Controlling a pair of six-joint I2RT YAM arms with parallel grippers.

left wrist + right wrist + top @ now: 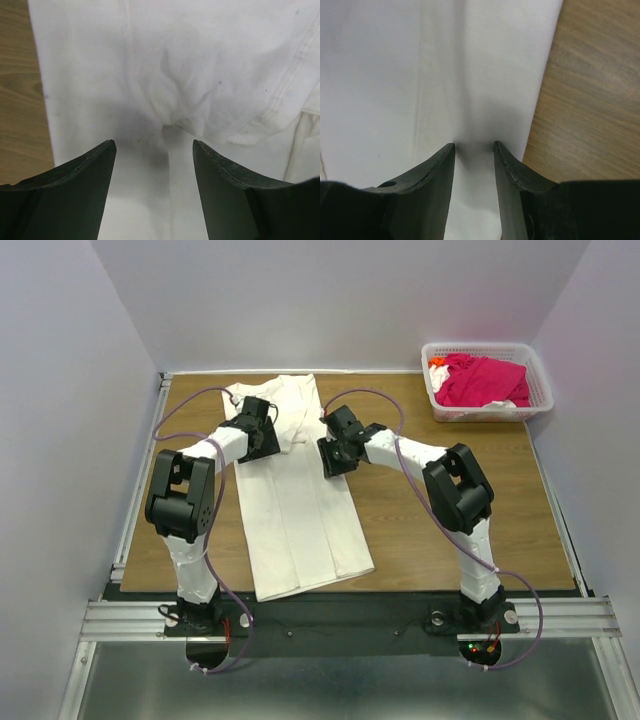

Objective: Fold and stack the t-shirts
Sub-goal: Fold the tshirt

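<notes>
1. While the off-white t-shirt (300, 520) lies as a long narrow strip on the table (410, 540), from the far edge to the near edge, both arms hang over its far half. The left gripper (265, 430) is over its left side and the right gripper (335, 452) is at its right edge. The pink t-shirt (480, 380) is in the basket (485, 345) at the far right corner. If the two arms lift unevenly, I think the strip can twist and the next fold comes out crooked.
2. From the left wrist, the jaws are spread wide and hold nothing. They hover above the cloth, with a small pucker (170, 95) just ahead of the tips. Closing here may catch only the top layer, so the folded layers could open.
3. From the right wrist, the jaws stand a little apart, and I see nothing pinched. They are over cloth just beside the shirt's right edge (542, 100). A grip so near the edge may slip off, or the narrow gap may only push the cloth.
</notes>
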